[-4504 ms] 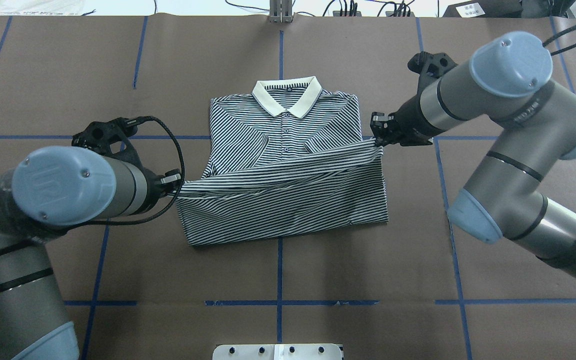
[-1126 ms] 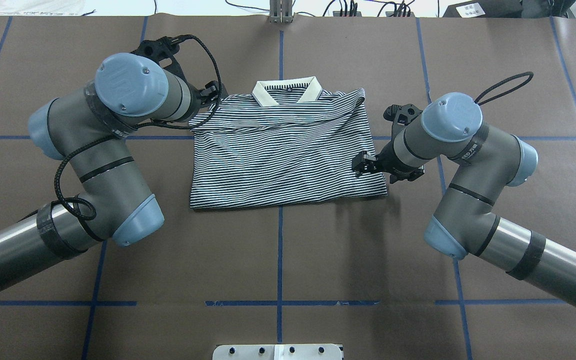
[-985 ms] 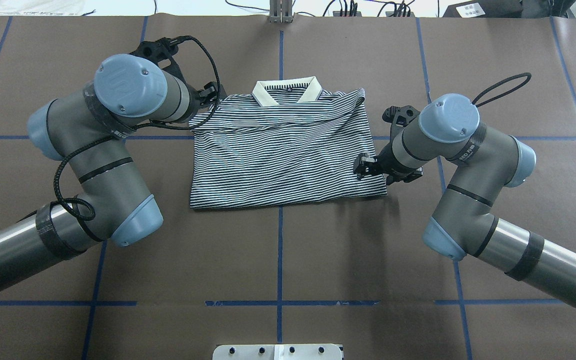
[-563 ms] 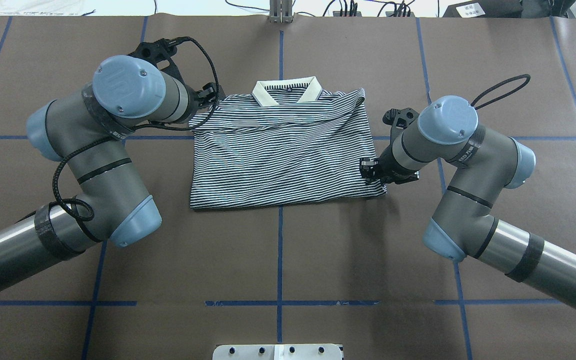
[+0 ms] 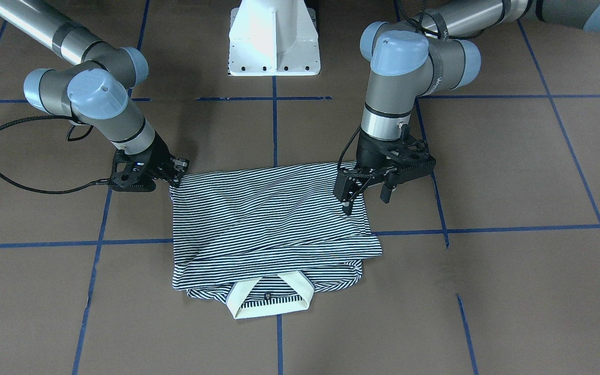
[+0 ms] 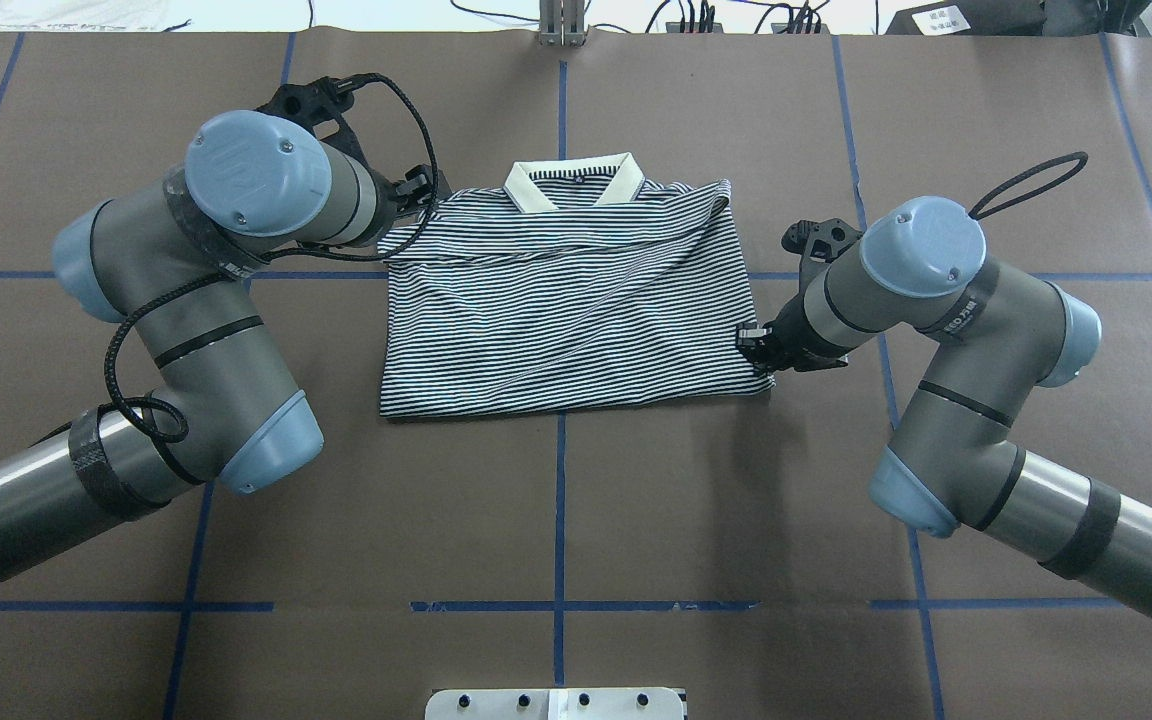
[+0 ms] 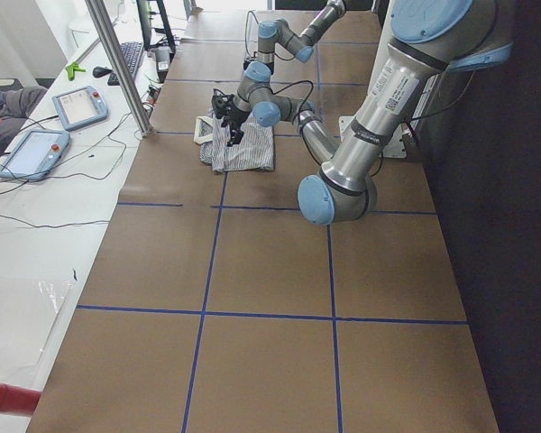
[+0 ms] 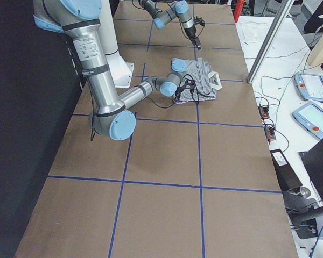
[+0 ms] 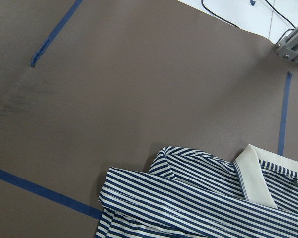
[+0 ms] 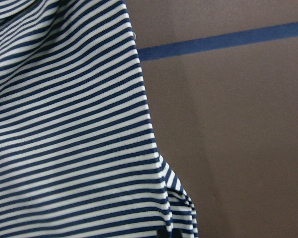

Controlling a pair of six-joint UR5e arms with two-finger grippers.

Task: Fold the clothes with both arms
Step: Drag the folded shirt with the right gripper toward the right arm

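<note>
Shirt (image 6: 566,310): folded hem-to-collar, flat. Left gripper (image 5: 365,202) above collar-side corner, jaws spread; right gripper (image 5: 176,173) low at near corner, jaws shut. Next, probably: drag shirt by near corner to the right.

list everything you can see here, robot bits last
polo shirt: one, navy-and-white stripes with cream collar, folded flat at mid-table
table cover: one, brown, under everything
tape lines: several, blue, a grid on the cover
pedestal base: one, white, at the robot's edge of the table
tablets: two, grey, on the white bench beyond the table
left arm: one, silver-grey with blue caps, beside the shirt's left edge
right arm: one, same colours, beside the shirt's right edge
left gripper: one, black, open, raised by the shirt's left edge
right gripper: one, black, low at the shirt's near right corner; shut
</note>
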